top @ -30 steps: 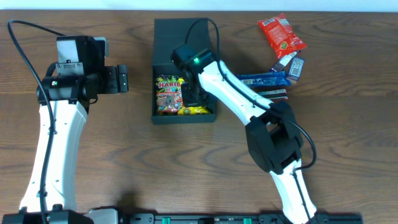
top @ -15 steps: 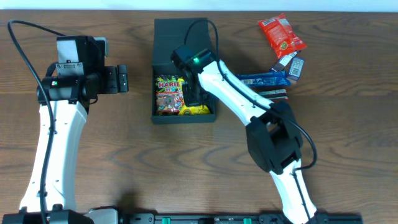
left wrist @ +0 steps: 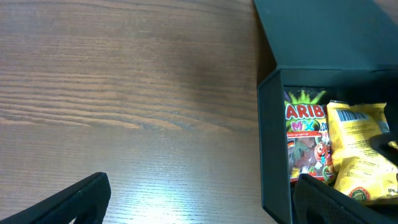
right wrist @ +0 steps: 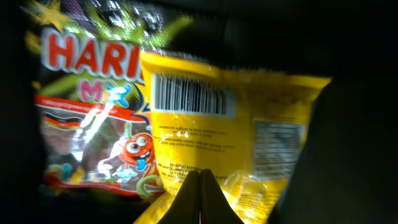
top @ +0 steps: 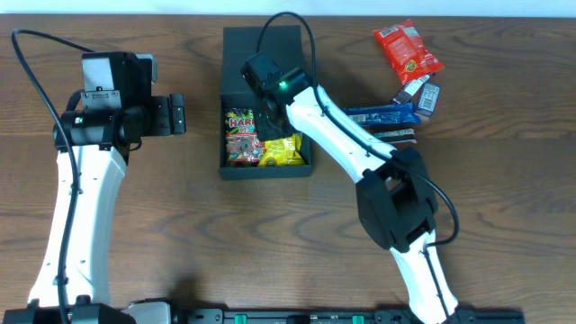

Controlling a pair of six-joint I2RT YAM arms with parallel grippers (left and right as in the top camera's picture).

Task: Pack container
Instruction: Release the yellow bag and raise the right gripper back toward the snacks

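Observation:
The container (top: 261,54) is a dark box with its flap lid open at the back; it also shows in the left wrist view (left wrist: 273,143). Inside lie a Haribo packet (top: 241,135) (left wrist: 305,137) (right wrist: 93,112) and a yellow packet (top: 282,150) (left wrist: 360,149) (right wrist: 236,137). My right gripper (top: 272,126) (right wrist: 200,177) is shut, its tips pressed together just above the yellow packet, with nothing seen between them. My left gripper (top: 171,114) (left wrist: 199,205) is open and empty over the table left of the container.
To the right of the container lie a red packet (top: 408,49), a small dark packet (top: 423,94), a long blue bar (top: 382,115) and a brown bar (top: 394,135). The right arm reaches across from the front right.
My right gripper has moved back toward the lid, out of the box's front part. More of the yellow packet now shows. The left arm has not moved.

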